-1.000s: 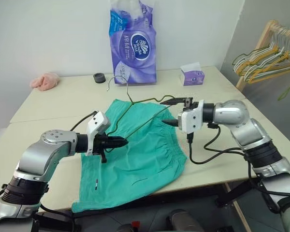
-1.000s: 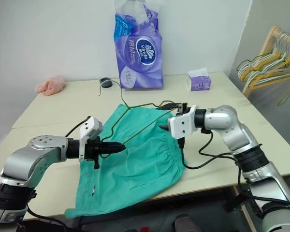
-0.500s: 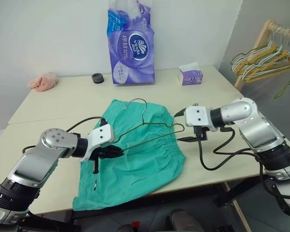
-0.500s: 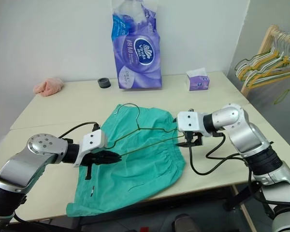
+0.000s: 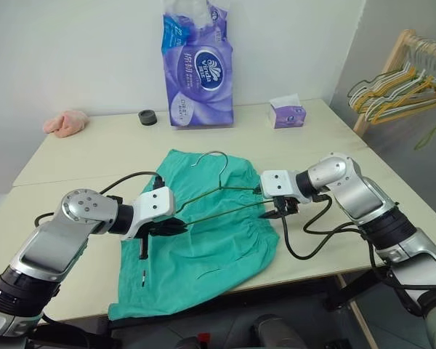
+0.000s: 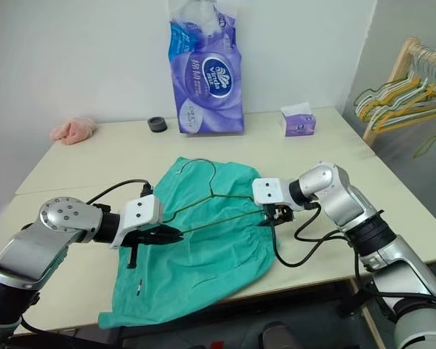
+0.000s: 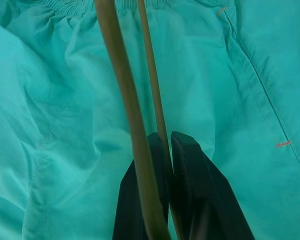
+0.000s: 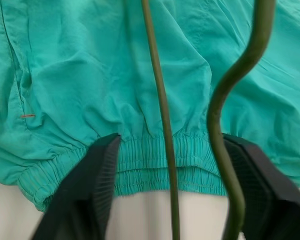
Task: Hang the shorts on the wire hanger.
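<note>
Fingers [image 7: 190, 180] of the left gripper [image 5: 176, 227] are pinched together on one end of the wire hanger [image 5: 216, 195], the thin olive wire running out between the black tips. Across from it, the right gripper [image 6: 270, 218] has its two fingers [image 8: 82, 192] spread apart, straddling the hanger's other end: both wires pass between them without a clear grip, just above the gathered waistband. Between the two grippers the hanger lies low over the shorts [image 5: 203, 247], its curved hook toward the far side of the cloth. Those teal shorts are spread flat on the pale table [image 5: 94, 156], one leg reaching the near edge. Farther back stand a purple tissue pack [image 5: 198, 65], a small tissue box [image 5: 288, 115], a black ring [image 5: 147, 117] and a pink cloth [image 5: 65, 122]
</note>
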Tool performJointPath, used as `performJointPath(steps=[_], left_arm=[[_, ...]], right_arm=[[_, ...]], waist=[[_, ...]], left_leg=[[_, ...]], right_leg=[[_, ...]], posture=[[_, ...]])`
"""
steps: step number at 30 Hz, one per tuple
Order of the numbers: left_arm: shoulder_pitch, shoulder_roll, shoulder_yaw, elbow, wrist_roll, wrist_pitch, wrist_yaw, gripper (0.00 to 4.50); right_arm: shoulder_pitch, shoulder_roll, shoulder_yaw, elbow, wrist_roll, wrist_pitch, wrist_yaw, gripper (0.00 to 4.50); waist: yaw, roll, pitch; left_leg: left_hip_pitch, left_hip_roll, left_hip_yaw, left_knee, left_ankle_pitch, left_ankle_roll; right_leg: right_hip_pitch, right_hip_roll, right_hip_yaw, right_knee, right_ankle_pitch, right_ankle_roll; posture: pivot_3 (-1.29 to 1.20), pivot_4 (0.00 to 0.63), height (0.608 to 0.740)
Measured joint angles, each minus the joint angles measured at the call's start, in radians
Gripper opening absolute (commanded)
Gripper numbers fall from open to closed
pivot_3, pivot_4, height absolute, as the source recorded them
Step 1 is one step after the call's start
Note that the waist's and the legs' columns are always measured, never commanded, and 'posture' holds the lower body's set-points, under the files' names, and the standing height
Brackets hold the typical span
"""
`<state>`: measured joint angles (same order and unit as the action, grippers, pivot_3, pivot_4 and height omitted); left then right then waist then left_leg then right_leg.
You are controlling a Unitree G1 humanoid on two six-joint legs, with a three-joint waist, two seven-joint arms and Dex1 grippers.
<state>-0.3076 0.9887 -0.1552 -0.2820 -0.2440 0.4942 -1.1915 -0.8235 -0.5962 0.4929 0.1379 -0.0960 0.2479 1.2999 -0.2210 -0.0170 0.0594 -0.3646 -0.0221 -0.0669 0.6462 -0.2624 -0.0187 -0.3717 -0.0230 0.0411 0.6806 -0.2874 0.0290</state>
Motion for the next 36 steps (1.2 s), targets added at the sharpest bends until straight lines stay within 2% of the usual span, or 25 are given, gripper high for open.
performJointPath(steps=[4,5,6,8,14,25,33,36], left_arm=[[0.0,0.0,0.0,-0.008,0.0,0.001,0.0,0.0],[0.0,0.0,0.0,-0.009,0.0,0.001,0.0,0.0],[0.0,0.0,0.0,-0.011,0.0,0.001,0.0,0.0],[0.001,0.0,0.0,-0.017,0.002,0.001,0.002,0.0],[0.007,-0.026,0.007,-0.014,-0.005,0.006,0.005,0.0],[0.037,-0.083,0.072,0.022,-0.031,-0.049,0.064,3.25],[0.059,-0.121,0.281,0.072,-0.14,0.014,0.152,3.25],[0.053,-0.164,0.369,0.114,-0.208,0.072,0.206,3.25]], right_arm=[[-0.016,0.021,0.003,0.015,-0.002,0.017,0.016,0.67],[-0.016,0.022,0.003,0.016,-0.002,0.021,0.016,0.67],[-0.016,0.024,0.005,0.018,-0.003,0.026,0.02,0.25],[-0.015,0.025,0.007,0.017,-0.003,0.046,0.031,0.05],[-0.011,0.013,0.01,0.009,-0.005,0.055,0.035,0.05],[0.062,-0.045,-0.016,-0.089,0.03,0.147,0.053,0.0],[0.123,-0.108,-0.076,-0.118,0.071,0.241,0.045,0.0],[0.154,-0.13,-0.11,-0.135,0.096,0.296,0.03,0.0]], waist=[[0.0,0.0,0.0],[0.0,0.0,0.0],[0.0,0.0,0.0],[0.0,0.0,0.0],[0.0,0.0,0.0],[0.0,0.0,0.0],[0.0,0.0,0.0],[0.0,0.0,0.0]], left_leg=[[0.0,0.0,0.0,0.0,0.0,0.0],[0.0,0.0,0.0,0.0,0.0,0.0],[0.0,0.0,0.0,0.0,0.0,0.0],[0.0,0.0,0.0,0.0,0.0,0.0],[0.0,0.0,0.0,0.0,0.0,0.0],[0.0,0.0,-0.001,0.0,0.0,0.0],[0.0,0.0,-0.002,0.0,0.0,0.0],[0.0,0.0,-0.002,0.0,0.0,0.0]], right_leg=[[0.0,0.0,0.0,0.0,0.0,0.0],[0.0,0.0,0.0,0.0,0.0,0.0],[0.0,0.0,0.0,0.0,0.0,0.0],[0.0,0.0,0.0,0.0,0.0,0.0],[0.0,0.0,0.0,0.0,0.0,0.0],[0.0,0.0,-0.001,0.0,0.0,0.0],[0.0,0.0,-0.001,0.0,0.0,0.0],[0.0,0.0,-0.002,0.0,0.0,0.0]], posture=[[-0.22,0.012,0.74],[-0.22,0.013,0.74],[-0.22,0.013,0.74],[-0.22,0.013,0.74],[-0.22,0.012,0.74],[-0.23,0.01,0.74],[-0.24,0.01,0.74],[-0.24,0.01,0.74]])
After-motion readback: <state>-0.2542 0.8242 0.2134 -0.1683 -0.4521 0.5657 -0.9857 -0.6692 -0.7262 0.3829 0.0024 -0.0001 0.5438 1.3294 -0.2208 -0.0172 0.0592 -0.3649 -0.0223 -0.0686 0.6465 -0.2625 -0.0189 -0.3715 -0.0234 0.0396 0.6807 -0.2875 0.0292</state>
